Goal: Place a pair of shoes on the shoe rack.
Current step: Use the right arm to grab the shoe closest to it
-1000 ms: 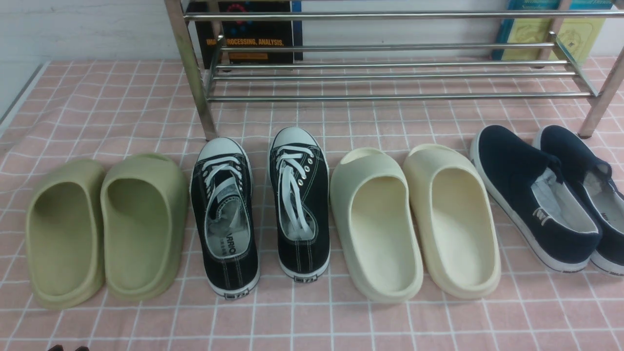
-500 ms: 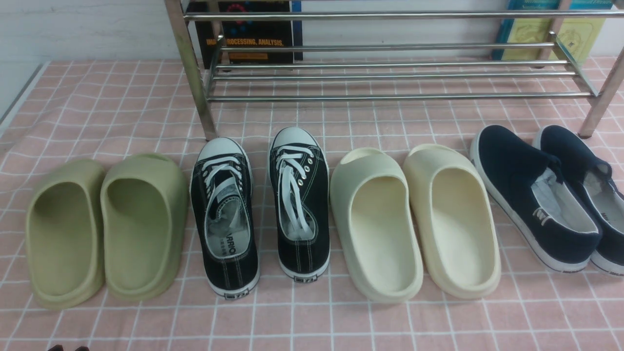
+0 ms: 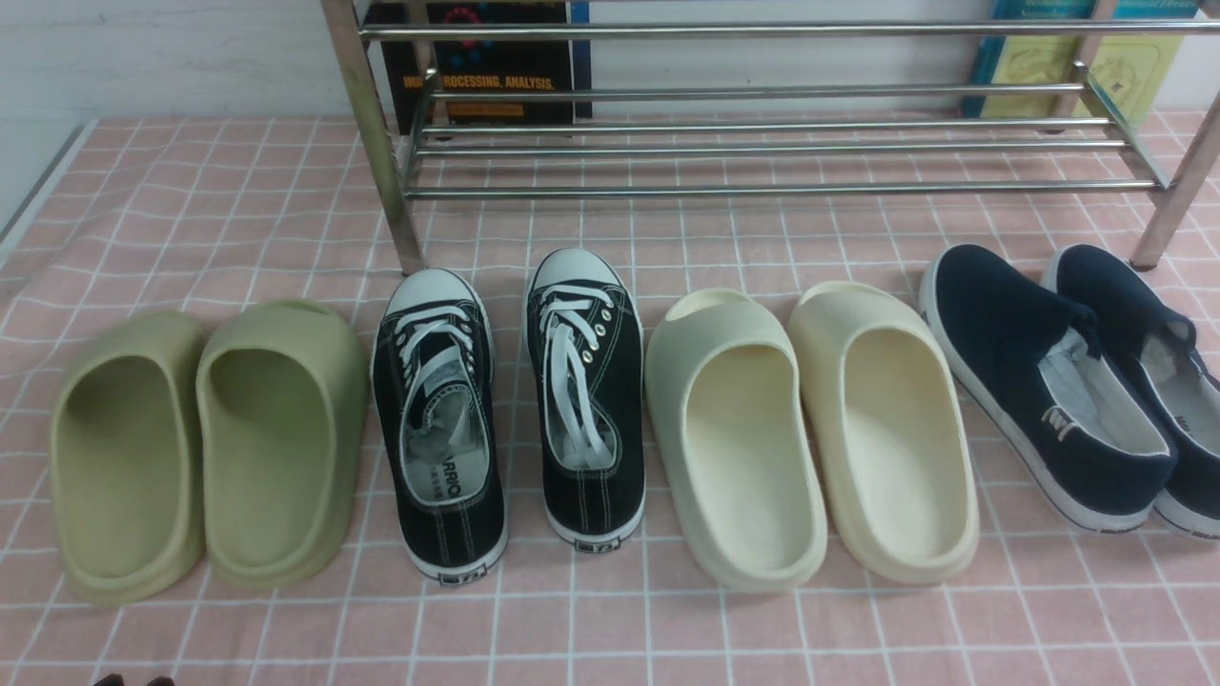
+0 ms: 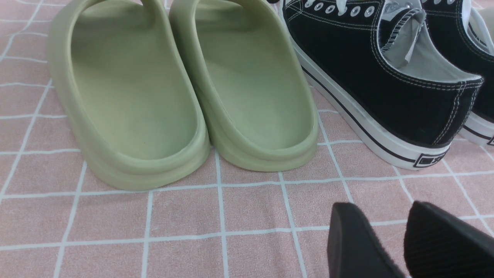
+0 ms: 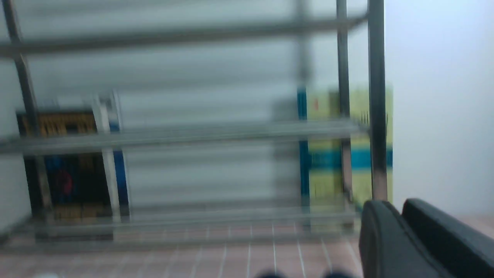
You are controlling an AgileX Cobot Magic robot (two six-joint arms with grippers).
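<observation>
Navy canvas slip-on shoes (image 3: 1039, 381), white-soled, lie far right on the worktop (image 3: 238, 210), toes toward the chrome tube shoe rack (image 3: 762, 143), judged nearest the right end effector (image 5: 397, 210), fingers barely parted; left end effector (image 4: 380, 210) slightly parted.

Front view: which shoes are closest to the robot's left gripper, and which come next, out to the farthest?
1. Olive slides, far left, beside the left gripper.
2. Black lace-up sneakers, left of middle.
3. Cream slides, right of middle.
4. Navy slip-ons, far right.
</observation>
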